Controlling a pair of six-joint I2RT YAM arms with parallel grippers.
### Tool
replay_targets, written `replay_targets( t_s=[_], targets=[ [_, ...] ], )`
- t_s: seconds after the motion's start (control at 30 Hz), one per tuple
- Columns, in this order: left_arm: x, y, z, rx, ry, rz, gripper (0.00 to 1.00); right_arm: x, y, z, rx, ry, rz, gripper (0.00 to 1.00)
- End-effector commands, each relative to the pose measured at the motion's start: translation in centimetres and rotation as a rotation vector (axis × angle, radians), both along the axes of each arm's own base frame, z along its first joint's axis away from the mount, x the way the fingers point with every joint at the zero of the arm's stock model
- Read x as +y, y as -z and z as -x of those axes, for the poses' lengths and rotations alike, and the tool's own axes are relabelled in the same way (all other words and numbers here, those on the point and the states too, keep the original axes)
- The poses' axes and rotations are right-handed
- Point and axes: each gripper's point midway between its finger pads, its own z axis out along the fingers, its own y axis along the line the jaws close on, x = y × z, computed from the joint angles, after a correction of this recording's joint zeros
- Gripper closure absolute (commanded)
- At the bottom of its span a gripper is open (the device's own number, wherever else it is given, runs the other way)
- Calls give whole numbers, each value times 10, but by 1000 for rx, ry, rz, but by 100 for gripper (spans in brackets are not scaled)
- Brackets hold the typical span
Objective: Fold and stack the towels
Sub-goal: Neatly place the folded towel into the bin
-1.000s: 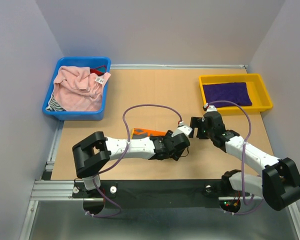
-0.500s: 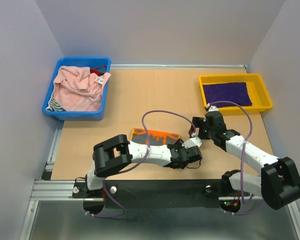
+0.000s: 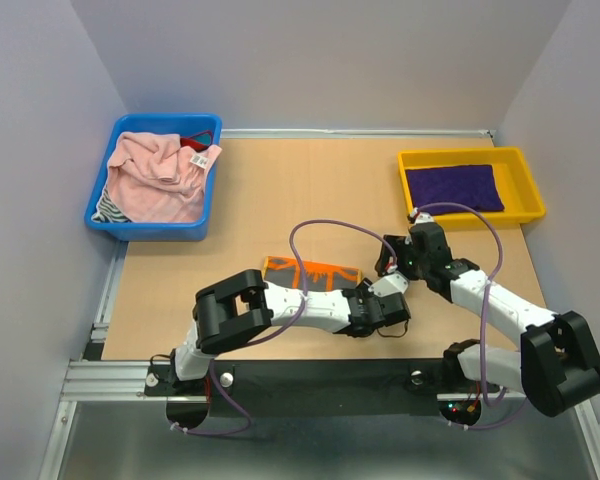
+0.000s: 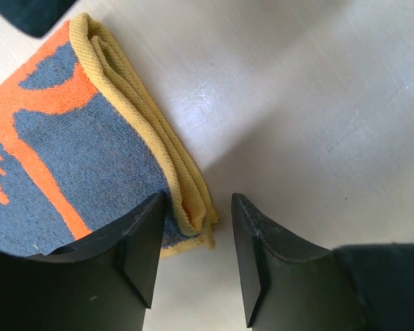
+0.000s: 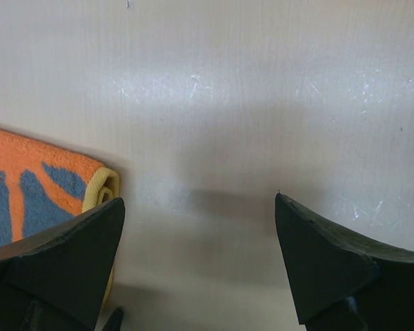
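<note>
The grey-and-orange towel (image 3: 310, 272) lies folded flat on the table in front of the arms, its yellow hem (image 4: 145, 131) doubled along the edge. My left gripper (image 3: 388, 312) is low at the towel's right near corner. Its jaws are open, and that corner (image 4: 193, 214) lies in the gap beside the left finger (image 4: 141, 241). My right gripper (image 3: 390, 263) hovers wide open over bare table just right of the towel's far corner (image 5: 48, 186). The dark purple towel (image 3: 450, 187) lies folded in the yellow tray (image 3: 520, 160). The pale pink towel (image 3: 155, 175) is crumpled in the blue bin (image 3: 150, 230).
A striped cloth (image 3: 108, 208) and something red (image 3: 193, 142) show under the pink towel in the bin. Purple cables (image 3: 325, 232) loop above both arms. The table's metal rail (image 3: 110, 290) runs along the left edge, and grey walls close in the sides.
My left arm swung right and toward the near edge, uncovering the folded towel, and its jaws narrowed a little. The right gripper barely moved.
</note>
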Motion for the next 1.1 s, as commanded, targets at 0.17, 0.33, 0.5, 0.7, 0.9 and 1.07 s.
replay_targets(
  t_s=[0.17, 0.33, 0.5, 0.7, 0.9, 1.07],
  targets=[
    [31, 29, -5, 49, -61, -125, 63, 21, -11, -2, 17, -48, -107, 5],
    [39, 25, -18, 48, -97, -96, 94, 32, -18, -1, 30, -60, -175, 3],
    [35, -7, -37, 39, -138, 65, 100, 47, -19, 2, 63, -60, -269, 1],
    [22, -39, -52, 41, -136, 238, 100, 89, -18, 10, 117, -98, -575, 0],
    [20, -44, -56, 32, -136, 248, 100, 106, -17, 4, 126, -46, -726, 0],
    [21, -51, -59, 19, -146, 268, 100, 112, -4, -2, 173, -1, -754, 0]
  ],
)
